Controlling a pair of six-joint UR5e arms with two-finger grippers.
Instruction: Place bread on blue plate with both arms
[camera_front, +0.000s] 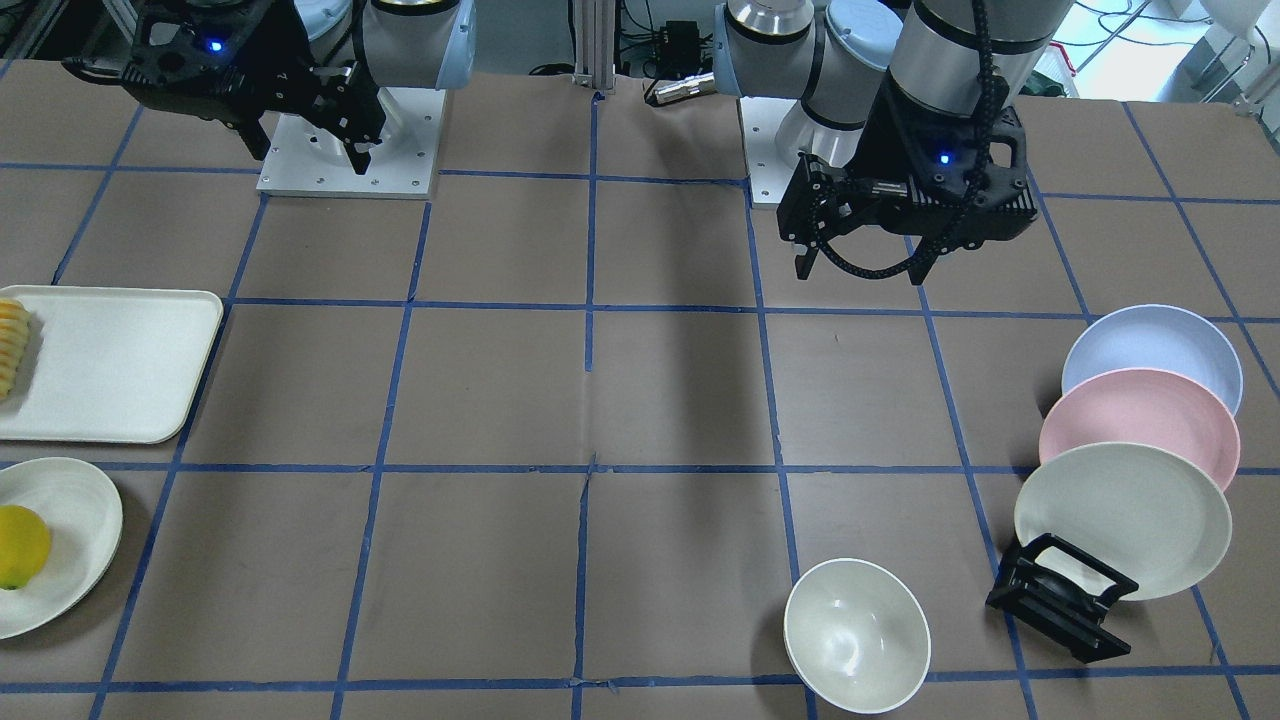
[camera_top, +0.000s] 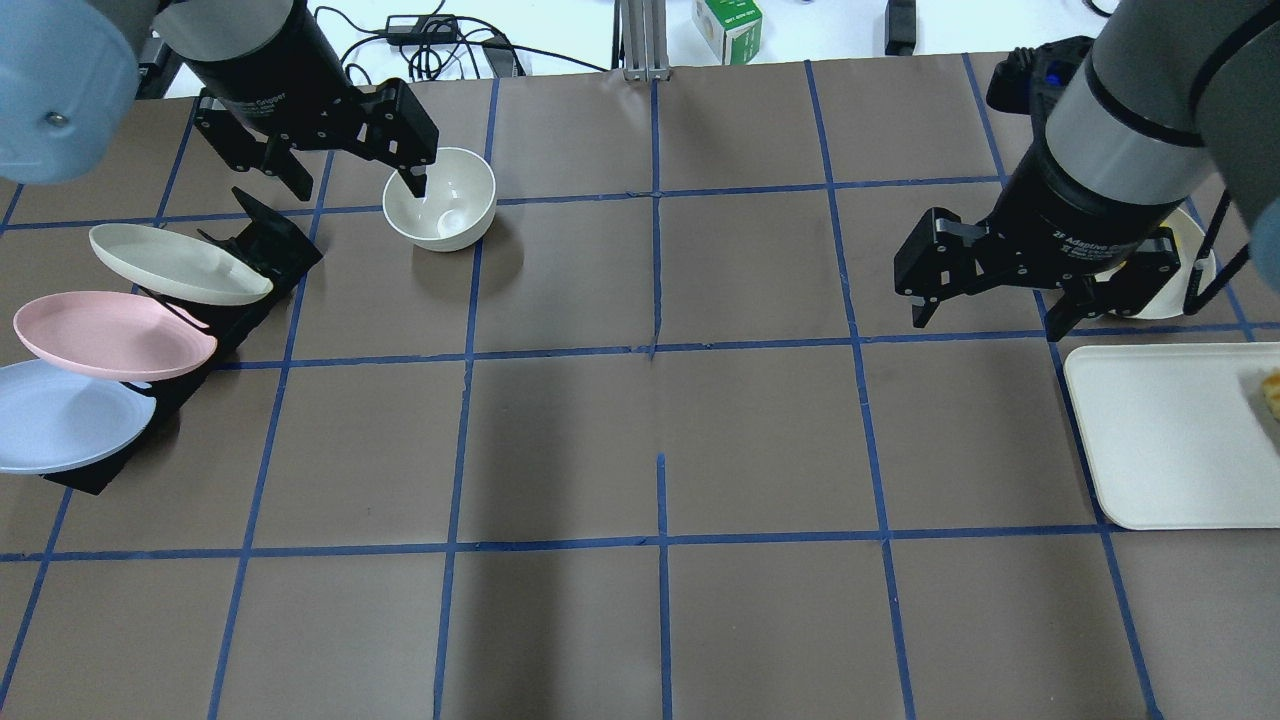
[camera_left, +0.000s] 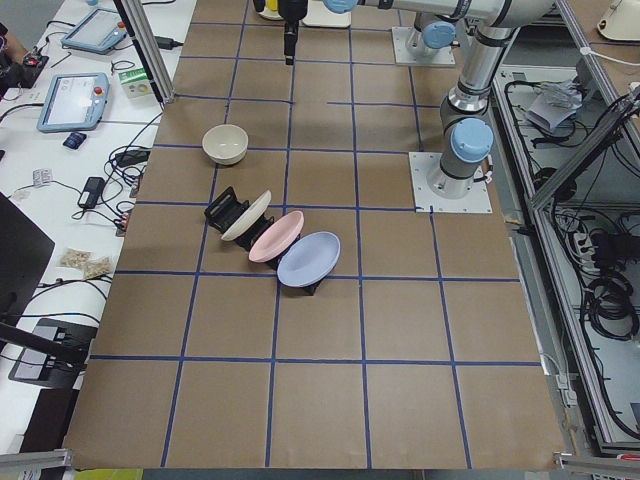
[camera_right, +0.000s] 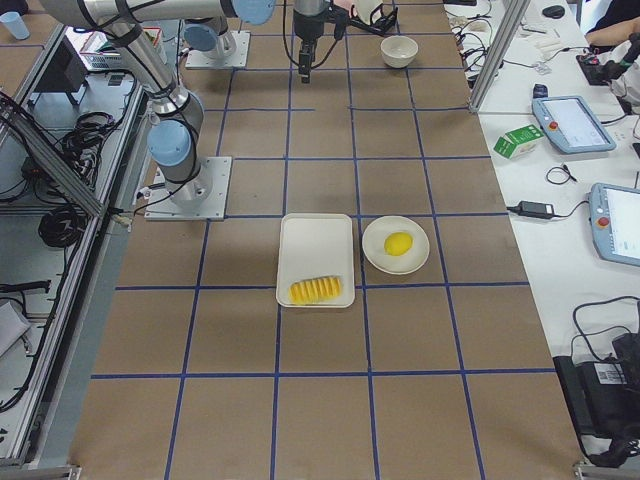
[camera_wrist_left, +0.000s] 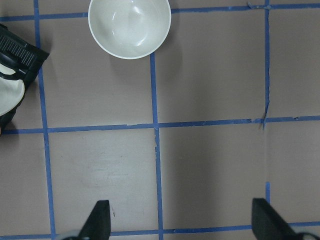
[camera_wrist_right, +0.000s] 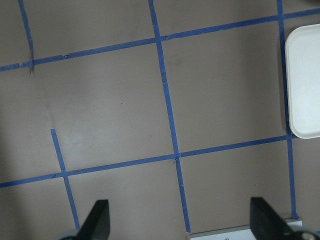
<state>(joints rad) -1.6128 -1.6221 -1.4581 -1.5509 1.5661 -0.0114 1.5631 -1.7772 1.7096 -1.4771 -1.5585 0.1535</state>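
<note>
Bread (camera_right: 315, 290) sits at the tray's (camera_right: 315, 240) right end, cropped at frame edge overhead. Blue plate (camera_front: 1150, 345) leans in the rack (camera_front: 1060, 600), left, part-hidden by the pink plate (camera_front: 1140, 410). Left hand (camera_top: 358, 188) and right hand (camera_top: 986, 327) hover above tabletop (camera_top: 760, 440), fingers apart.

White bowl (camera_front: 857, 634), pink plate (camera_front: 1140, 412) and cream plate (camera_front: 1125, 515) in black rack (camera_front: 1065, 605), white tray (camera_front: 110, 365), yellow fruit (camera_front: 20, 545)

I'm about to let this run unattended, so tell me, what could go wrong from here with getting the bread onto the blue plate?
The blue plate leans in the black rack with the pink plate in the next slot. If the left gripper pulls it out, it could drag the pink one along. The bread lies at the very end of the tray, so a nudge from the right gripper might push it off.
</note>
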